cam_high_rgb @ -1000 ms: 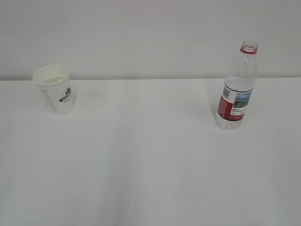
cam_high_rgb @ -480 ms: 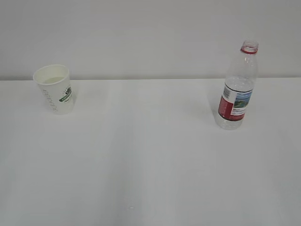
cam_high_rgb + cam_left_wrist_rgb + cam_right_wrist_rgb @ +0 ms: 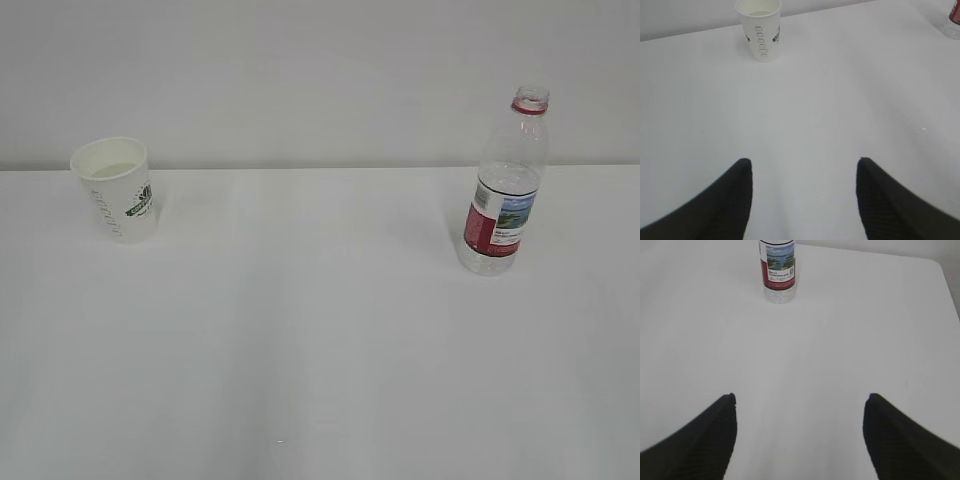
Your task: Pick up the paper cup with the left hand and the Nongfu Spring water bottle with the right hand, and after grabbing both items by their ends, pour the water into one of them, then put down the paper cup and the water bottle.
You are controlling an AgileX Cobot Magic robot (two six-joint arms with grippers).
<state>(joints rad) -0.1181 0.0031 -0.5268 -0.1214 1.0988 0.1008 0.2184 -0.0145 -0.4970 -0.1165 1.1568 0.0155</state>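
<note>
While the paper cup (image 3: pixel 115 189) stood far left and the Nongfu Spring water bottle (image 3: pixel 505 186) far right, uncapped, my left hand (image 3: pixel 802 187) and right hand (image 3: pixel 799 424) gaped empty; I judged lifting and pouring either finished or unstarted.

The paper cup (image 3: pixel 117 189) stands far left on the table (image 3: pixel 320 340); the Nongfu Spring water bottle (image 3: pixel 505 190) stands upright far right.

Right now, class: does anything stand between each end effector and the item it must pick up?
Nothing visible. Bare table lies between the left end effector and the paper cup, and between the right end effector and the water bottle.
</note>
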